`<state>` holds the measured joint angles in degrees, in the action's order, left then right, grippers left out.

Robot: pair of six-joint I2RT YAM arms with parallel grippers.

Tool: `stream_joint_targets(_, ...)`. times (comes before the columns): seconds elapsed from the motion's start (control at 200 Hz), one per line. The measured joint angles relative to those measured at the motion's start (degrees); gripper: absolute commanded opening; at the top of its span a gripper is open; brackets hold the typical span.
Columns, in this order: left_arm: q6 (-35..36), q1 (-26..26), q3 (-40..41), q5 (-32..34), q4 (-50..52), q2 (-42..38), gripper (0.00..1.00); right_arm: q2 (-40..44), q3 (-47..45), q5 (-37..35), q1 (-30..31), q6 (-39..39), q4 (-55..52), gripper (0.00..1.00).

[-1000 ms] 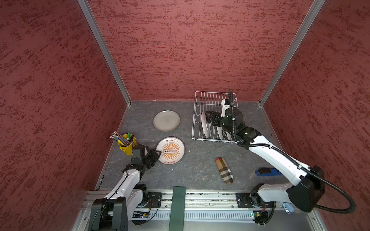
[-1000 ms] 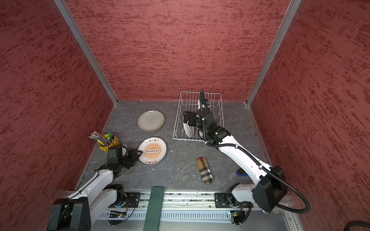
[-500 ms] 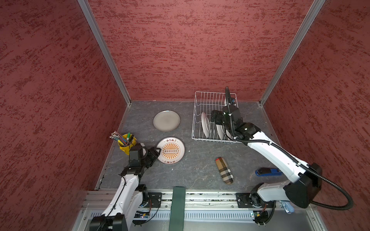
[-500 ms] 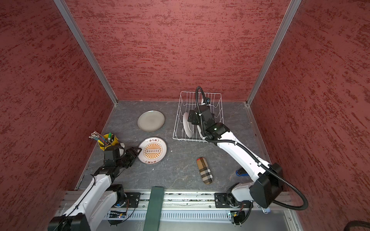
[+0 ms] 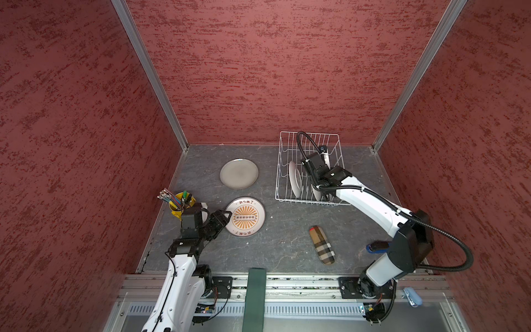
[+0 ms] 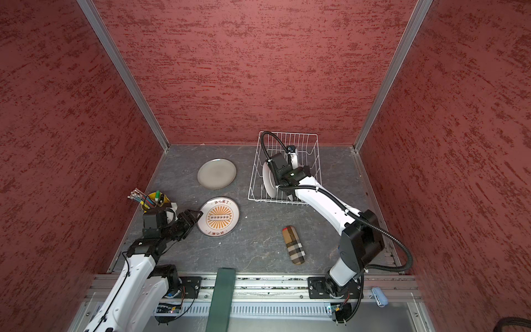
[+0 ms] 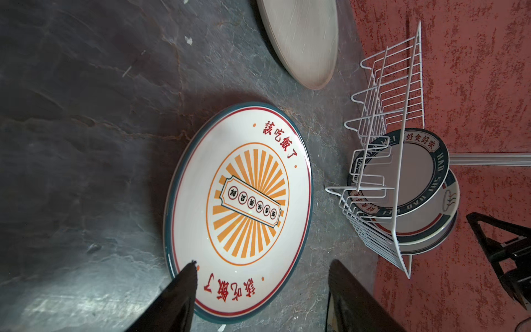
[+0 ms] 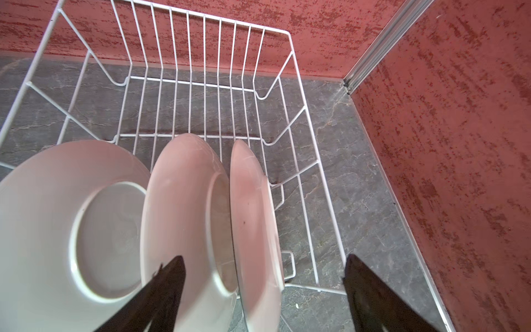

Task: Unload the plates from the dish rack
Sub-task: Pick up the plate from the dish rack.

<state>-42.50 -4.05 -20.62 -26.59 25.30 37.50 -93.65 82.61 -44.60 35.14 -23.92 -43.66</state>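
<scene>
Risks first. Our right gripper [image 8: 261,257] is wide open inside the dish rack [image 5: 330,134]. In the right wrist view its span seems to take in two of the three standing plates, the middle plate [image 8: 184,201] and the end plate [image 8: 253,212]. We can't judge depth there. If it closes like that, we'd likely pinch both, or knock one into the third plate [image 8: 71,215]. A slanted lift could catch a rim on the rack wire and drag the rack. Nothing is gripped.

Pose: the right arm is stretched out over the rack's near wall, with the wrist pitched down into it. Our left gripper [image 7: 263,262] is open too, tips at the rim of the sunburst plate [image 5: 244,217], not holding it. That plate lies flat on the table [image 5: 287,238], left of the rack and nearer our base. The grey plate [image 5: 239,173] lies flat, directly left of the rack. The left arm is folded low, well apart from the rack.
</scene>
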Motion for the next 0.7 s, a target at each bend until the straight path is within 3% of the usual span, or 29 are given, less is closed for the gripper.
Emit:
stream_joint_targets(0.391,0.85,2.45,-8.74,-1.95,-4.55,9.88,0.73,-5.27,3.67,-5.33,2.49,-0.72,-7.98,0.73)
stream_joint_targets(0.697,0.85,5.68,-9.40,-1.75,-8.39,12.52,0.74,-8.68,5.64,-8.17,3.10,-2.25,-13.27,0.69)
